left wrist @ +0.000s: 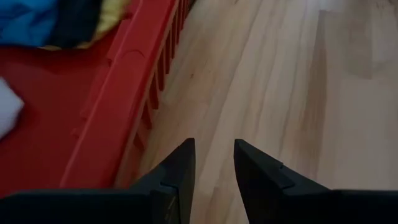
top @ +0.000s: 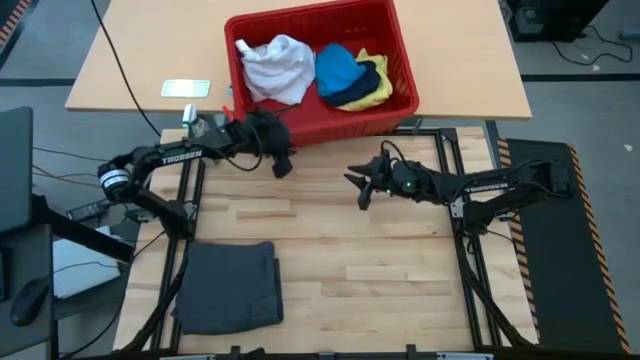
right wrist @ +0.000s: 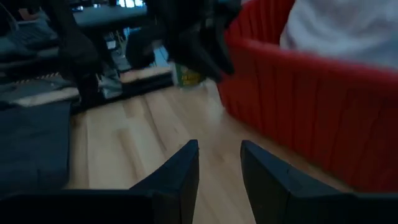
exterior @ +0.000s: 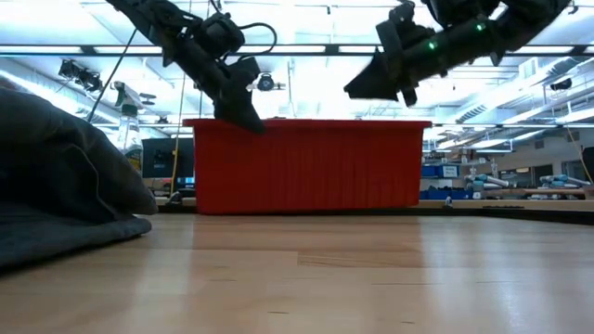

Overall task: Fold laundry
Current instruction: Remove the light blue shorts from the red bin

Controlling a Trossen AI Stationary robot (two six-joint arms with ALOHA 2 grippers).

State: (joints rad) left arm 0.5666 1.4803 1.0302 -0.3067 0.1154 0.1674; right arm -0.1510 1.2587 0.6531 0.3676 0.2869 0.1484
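Laundry (top: 300, 68) in basket (top: 400, 108), beyond pincers.

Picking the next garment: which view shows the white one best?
High view: the white garment lies fully visible in the red basket. Right wrist shows its edge, left wrist a sliver; the low view hides it.

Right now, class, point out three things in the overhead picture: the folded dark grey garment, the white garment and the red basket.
Folded dark grey garment (top: 230, 285): high view, middle of its top face.
White garment (top: 278, 68): high view, centre of the bundle in the basket.
Red basket (top: 300, 16): high view, far rim.
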